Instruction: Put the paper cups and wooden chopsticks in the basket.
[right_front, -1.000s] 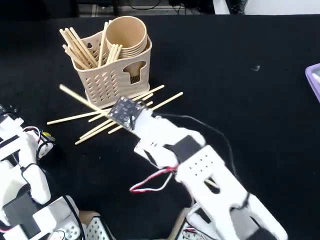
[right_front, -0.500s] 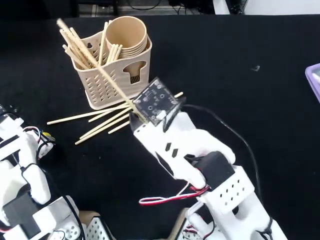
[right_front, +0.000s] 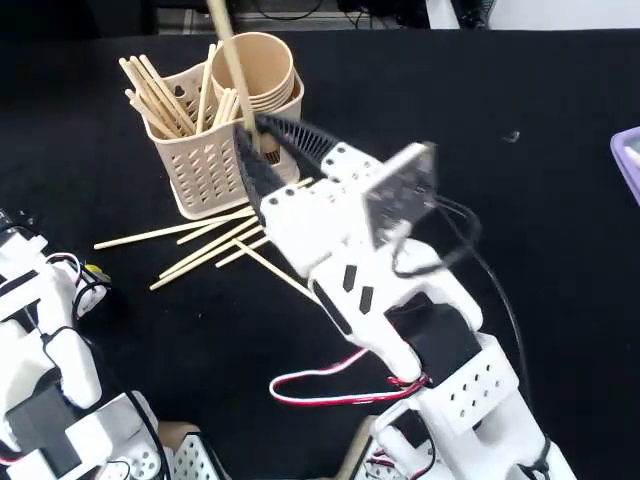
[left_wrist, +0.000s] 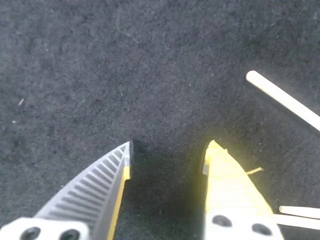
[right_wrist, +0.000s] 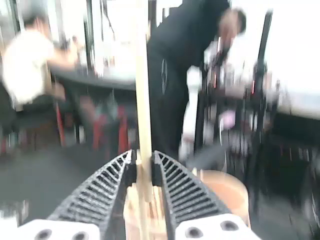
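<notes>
The beige slotted basket (right_front: 215, 165) stands at the back left and holds a stack of paper cups (right_front: 255, 65) and several wooden chopsticks (right_front: 160, 95). My right gripper (right_front: 252, 138) hangs just above the basket's front rim, shut on one chopstick (right_front: 232, 60) that points steeply up and back. In the right wrist view that chopstick (right_wrist: 143, 100) stands upright between the shut fingers (right_wrist: 170, 175) of the right gripper (right_wrist: 144, 161), with a cup rim (right_wrist: 225, 187) below. My left gripper (left_wrist: 167, 150) is open low over the black cloth, near a loose chopstick end (left_wrist: 282, 99).
Several loose chopsticks (right_front: 200, 240) lie fanned on the black cloth in front of the basket, one (right_front: 280, 270) partly under the right arm. The left arm (right_front: 40, 340) sits at the near left corner. A purple object (right_front: 628, 155) shows at the right edge.
The right gripper has lifted one chopstick off the table pile, swung it from lying flat to nearly upright, and carried it back to the basket's rim. The left arm has stayed still.
</notes>
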